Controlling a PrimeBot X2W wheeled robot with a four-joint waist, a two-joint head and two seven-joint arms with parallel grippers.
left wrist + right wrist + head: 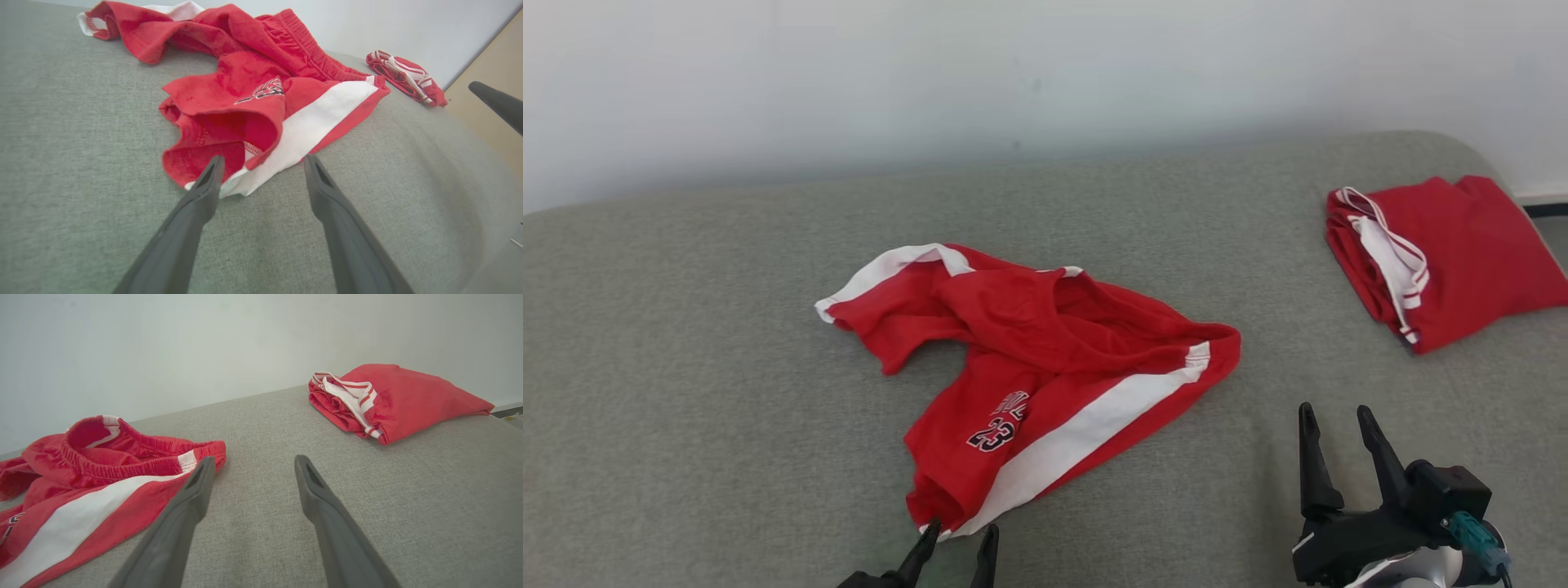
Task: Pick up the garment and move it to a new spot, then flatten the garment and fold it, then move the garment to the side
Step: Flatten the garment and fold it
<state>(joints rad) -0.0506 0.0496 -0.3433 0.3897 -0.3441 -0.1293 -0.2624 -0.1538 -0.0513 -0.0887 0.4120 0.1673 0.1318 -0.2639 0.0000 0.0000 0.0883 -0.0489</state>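
Note:
The garment [1045,367] is a pair of red shorts with a white side stripe and a "23" print, lying crumpled in the middle of the grey padded surface [686,367]. My left gripper [960,535] stands open at the near hem of the shorts [253,122], its fingertips at the white corner, nothing held. My right gripper [1335,420] is open and empty, hovering to the right of the shorts' waistband [135,465]. In the right wrist view its left finger [196,490] lies just beside the waistband end.
A second red garment [1445,257] with white trim lies folded at the back right of the surface [392,400], also seen small in the left wrist view [404,77]. A pale wall [1045,73] runs behind. The surface's right edge drops off near the folded piece.

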